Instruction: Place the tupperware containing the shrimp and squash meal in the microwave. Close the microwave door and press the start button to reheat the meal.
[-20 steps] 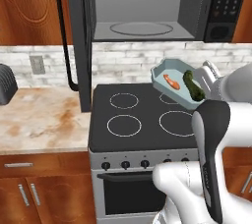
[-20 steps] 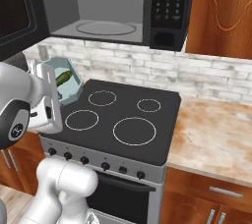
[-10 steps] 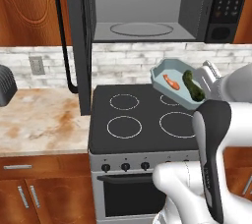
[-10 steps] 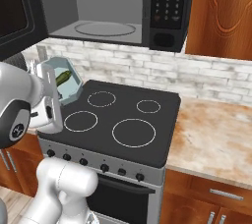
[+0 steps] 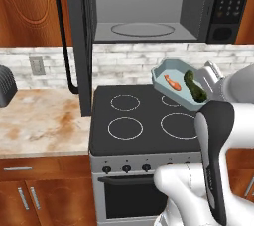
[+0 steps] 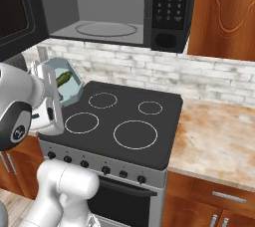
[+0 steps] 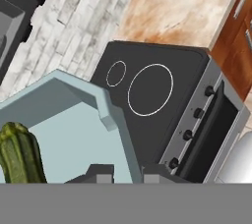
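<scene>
The pale blue tupperware [image 5: 173, 74] hangs tilted in the air over the stove's back right burner, below the microwave's opening. In it lie the orange shrimp [image 5: 172, 82] and the dark green squash [image 5: 195, 86]. My gripper [image 5: 203, 87] is shut on the tray's rim at its right side. The hand view shows the two fingertips pinching the tupperware [image 7: 64, 120] wall at my gripper [image 7: 127, 175], with the squash [image 7: 19, 154] beside them. From the right base view the tupperware [image 6: 67, 89] and squash [image 6: 63, 78] sit just beyond my gripper [image 6: 52, 87]. The microwave [image 5: 149, 31] stands open, its turntable bare. The microwave door [image 5: 80, 41] is swung out to the left.
A black stove [image 5: 134, 121] with four ring burners lies under the tray, knobs along its front. Marbled counter [image 5: 39, 121] extends left, with a dark object [image 5: 5, 87] at its edge. More counter [image 6: 219, 131] lies right of the stove. The keypad [image 5: 230, 2] is on the microwave's right.
</scene>
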You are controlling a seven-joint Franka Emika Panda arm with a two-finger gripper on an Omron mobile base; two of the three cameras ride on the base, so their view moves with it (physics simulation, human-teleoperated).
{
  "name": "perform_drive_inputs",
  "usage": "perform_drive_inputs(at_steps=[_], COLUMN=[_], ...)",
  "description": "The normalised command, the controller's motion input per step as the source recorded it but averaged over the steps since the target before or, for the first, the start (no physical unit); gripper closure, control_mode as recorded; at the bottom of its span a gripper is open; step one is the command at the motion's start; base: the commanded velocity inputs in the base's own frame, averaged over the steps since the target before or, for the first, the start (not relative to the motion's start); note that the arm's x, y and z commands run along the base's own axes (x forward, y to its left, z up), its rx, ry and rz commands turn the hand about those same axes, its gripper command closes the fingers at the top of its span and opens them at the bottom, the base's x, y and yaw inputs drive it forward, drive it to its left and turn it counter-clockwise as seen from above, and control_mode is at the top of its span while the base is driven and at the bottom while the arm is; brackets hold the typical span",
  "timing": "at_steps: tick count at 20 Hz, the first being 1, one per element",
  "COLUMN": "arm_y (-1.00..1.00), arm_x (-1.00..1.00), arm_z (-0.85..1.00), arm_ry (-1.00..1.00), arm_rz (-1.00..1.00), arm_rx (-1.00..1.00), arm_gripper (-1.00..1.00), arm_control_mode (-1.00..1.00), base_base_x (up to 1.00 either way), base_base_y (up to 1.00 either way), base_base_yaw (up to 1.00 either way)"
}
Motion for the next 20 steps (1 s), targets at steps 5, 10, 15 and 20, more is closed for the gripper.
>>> perform_drive_inputs(at_steps=[5,10,15,20], arm_y=[0.0,0.0,0.0,-0.01], arm_x=[0.0,0.04,0.26,0.34], arm_z=[0.54,0.78,0.45,0.21], arm_ry=[-0.16,-0.08,0.01,0.0], arm_rz=[-0.02,-0.06,-0.03,0.0], arm_rx=[0.0,0.0,0.0,0.0], arm_gripper=[1.0,1.0,1.0,1.0], arm_control_mode=[-1.0,-1.0,-1.0,-1.0], base_base_x=[0.0,0.0,0.0,0.0], base_base_y=[0.0,0.0,0.0,0.0], base_base_yaw=[0.0,0.0,0.0,0.0])
